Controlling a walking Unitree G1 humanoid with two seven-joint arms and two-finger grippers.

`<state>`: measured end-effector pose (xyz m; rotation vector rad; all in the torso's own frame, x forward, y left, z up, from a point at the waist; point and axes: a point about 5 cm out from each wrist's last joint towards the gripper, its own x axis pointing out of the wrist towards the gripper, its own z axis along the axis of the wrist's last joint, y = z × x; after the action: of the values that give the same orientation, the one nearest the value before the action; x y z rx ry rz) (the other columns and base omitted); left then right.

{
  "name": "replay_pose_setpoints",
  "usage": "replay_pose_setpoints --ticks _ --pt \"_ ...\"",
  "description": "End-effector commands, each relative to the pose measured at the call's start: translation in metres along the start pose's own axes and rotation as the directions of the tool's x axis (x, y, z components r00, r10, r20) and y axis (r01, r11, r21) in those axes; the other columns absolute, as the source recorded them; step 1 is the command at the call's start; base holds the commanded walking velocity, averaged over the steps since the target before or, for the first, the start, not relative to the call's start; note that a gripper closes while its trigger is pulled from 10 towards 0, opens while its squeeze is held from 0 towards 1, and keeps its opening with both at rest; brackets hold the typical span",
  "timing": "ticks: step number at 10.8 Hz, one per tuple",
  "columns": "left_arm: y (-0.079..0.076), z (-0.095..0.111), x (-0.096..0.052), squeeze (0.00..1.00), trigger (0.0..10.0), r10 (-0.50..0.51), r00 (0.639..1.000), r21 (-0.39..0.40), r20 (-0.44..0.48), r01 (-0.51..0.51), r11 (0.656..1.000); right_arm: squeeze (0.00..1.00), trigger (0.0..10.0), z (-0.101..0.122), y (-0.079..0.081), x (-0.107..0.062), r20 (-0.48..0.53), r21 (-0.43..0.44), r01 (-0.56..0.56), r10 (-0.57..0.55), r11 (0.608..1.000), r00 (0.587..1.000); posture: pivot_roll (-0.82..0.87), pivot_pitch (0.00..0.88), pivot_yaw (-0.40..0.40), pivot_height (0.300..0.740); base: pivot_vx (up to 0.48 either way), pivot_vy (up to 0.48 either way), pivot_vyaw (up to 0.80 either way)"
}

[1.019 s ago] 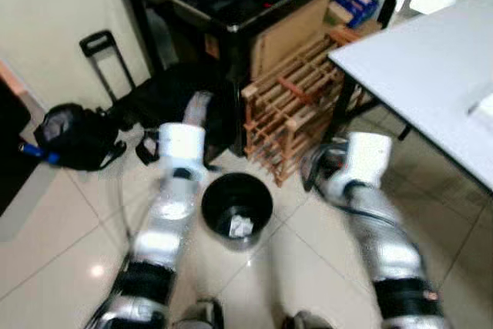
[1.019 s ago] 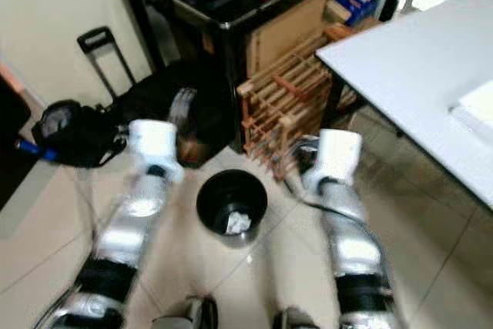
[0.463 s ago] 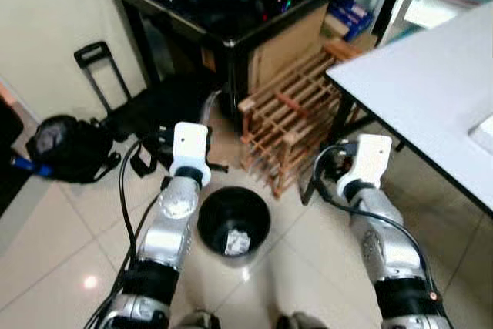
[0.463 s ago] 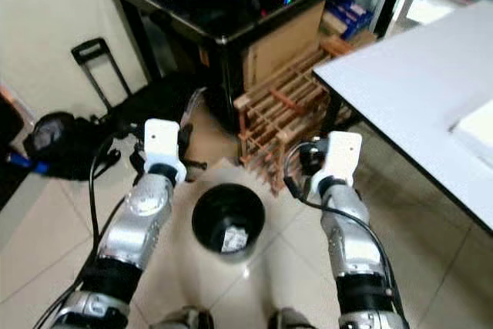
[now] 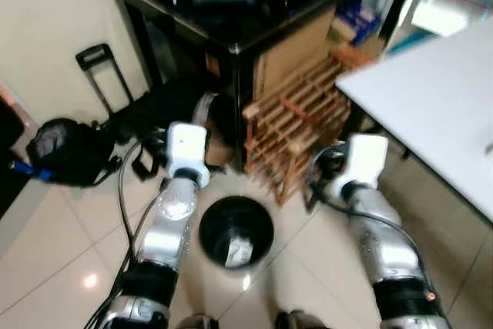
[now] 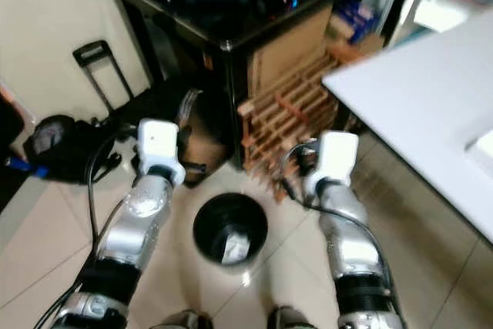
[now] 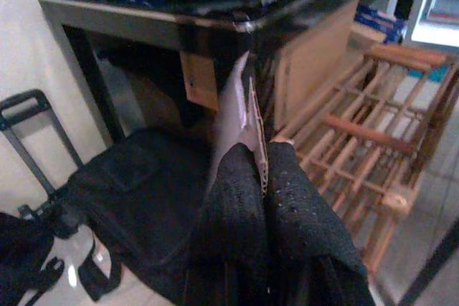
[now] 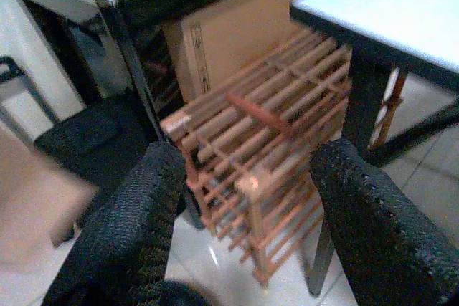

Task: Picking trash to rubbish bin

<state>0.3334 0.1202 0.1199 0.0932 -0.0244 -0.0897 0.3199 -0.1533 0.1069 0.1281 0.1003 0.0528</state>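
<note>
- Right now the left gripper has its two fingers pressed together on a thin flat piece of cardboard. The piece sticks up edge-on between the fingers.
- The black rubbish bin sits on the tile floor, at about 5 o'clock from the left gripper and near the robot's feet. A crumpled white scrap lies inside it.
- The cardboard is held up in front of the dark table and over the black bag, not over the bin. If the fingers let go here, I think the piece would land on the bag or the floor.
- The piece is thin and pinched by one edge. It could slip or bend if the arm swings fast.
- The cardboard looks narrower than the bin's mouth. It might still catch on the rim and tip out, so going in edge first seems safer.
- The wooden rack stands at about 1 o'clock from the bin, close by. A wide swing could knock the piece against it.
- The right gripper has its fingers wide apart and holds nothing. It points at the rack, with the white table at its 2 o'clock. It could bump the rack if the robot steps forward.
- The head views are blurry, so aiming is hard until the robot stands steady.
</note>
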Motion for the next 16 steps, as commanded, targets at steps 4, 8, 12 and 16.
replay_pose_setpoints --ticks 4,8,12,16 --pt "0.009 -0.003 -0.002 0.0 10.0 0.027 1.0 0.013 -0.015 -0.027 1.0 0.0 10.0 -0.002 0.009 0.0 -0.006 0.009 -0.024 0.024 1.0 1.0 -0.04 0.174 0.02 0.74 0.342 0.0 0.0" --pt "0.009 -0.003 -0.002 0.0 10.0 0.024 1.0 0.014 -0.016 -0.023 1.0 0.0 10.0 -0.003 0.01 0.0 -0.007 0.01 -0.026 0.026 1.0 1.0 -0.05 0.175 0.022 0.74 0.341 0.0 0.0" --pt "0.007 -0.004 -0.002 0.0 10.0 0.015 1.0 0.023 -0.02 -0.014 1.0 0.0 10.0 -0.004 0.01 -0.001 -0.012 0.011 -0.024 0.024 1.0 1.0 -0.05 0.177 0.022 0.74 0.257 0.0 0.0" --pt "0.0 -0.035 -0.009 0.0 10.0 -0.032 0.993 0.014 -0.116 0.034 0.999 0.0 10.0 -0.024 0.001 -0.005 -0.093 -0.035 -0.046 0.043 0.998 0.995 -0.05 0.188 0.013 0.74 0.0 0.0 0.0"
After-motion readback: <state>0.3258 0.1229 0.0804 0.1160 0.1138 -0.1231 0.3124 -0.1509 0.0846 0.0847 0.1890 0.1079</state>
